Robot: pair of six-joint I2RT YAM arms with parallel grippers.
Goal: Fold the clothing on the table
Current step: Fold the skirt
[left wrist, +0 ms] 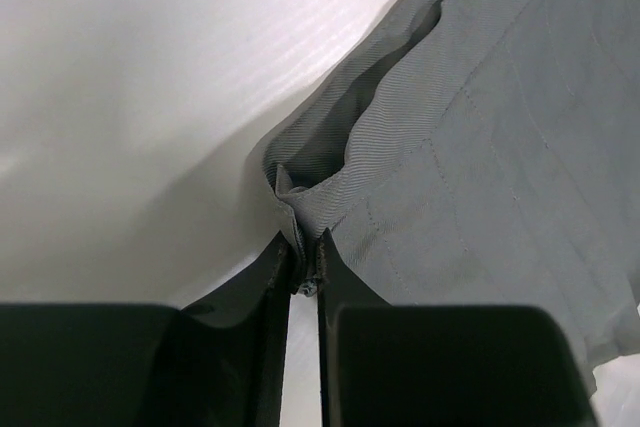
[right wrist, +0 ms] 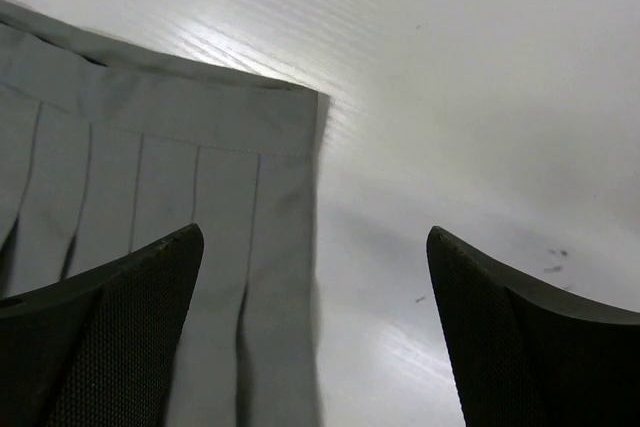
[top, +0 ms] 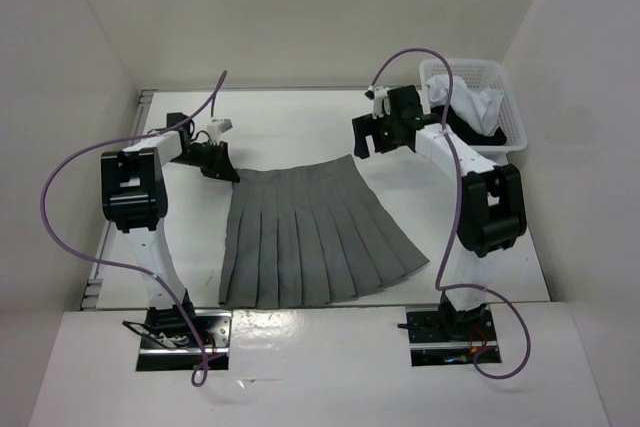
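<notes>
From above, a white basket [top: 508,117] sits in the far right corner of the tabletop [top: 300,122], close against the right wall panel [top: 585,127]. It holds a heap of white and black clothes [top: 470,107] that rises above its rim. The grey pleated skirt [top: 310,237] lies flat in the middle of the tabletop, waistband at the far side and hem toward the arm bases. Bare tabletop runs along the far edge and on both sides of the skirt. The left tool [top: 222,169] is down at the skirt's far left corner. The right tool [top: 372,137] hangs near the far right corner, between skirt and basket.

In the left wrist view, the left tool [left wrist: 303,259] is clamped on a bunched fold at the corner of the skirt [left wrist: 500,197], its fingers nearly together. White tabletop [left wrist: 130,97] lies open to the left.

In the right wrist view, the right tool [right wrist: 315,277] stands with fingers [right wrist: 110,337] wide apart and nothing between them. The waistband corner of the skirt [right wrist: 150,137] is below, with clear tabletop [right wrist: 480,77] to the right.
</notes>
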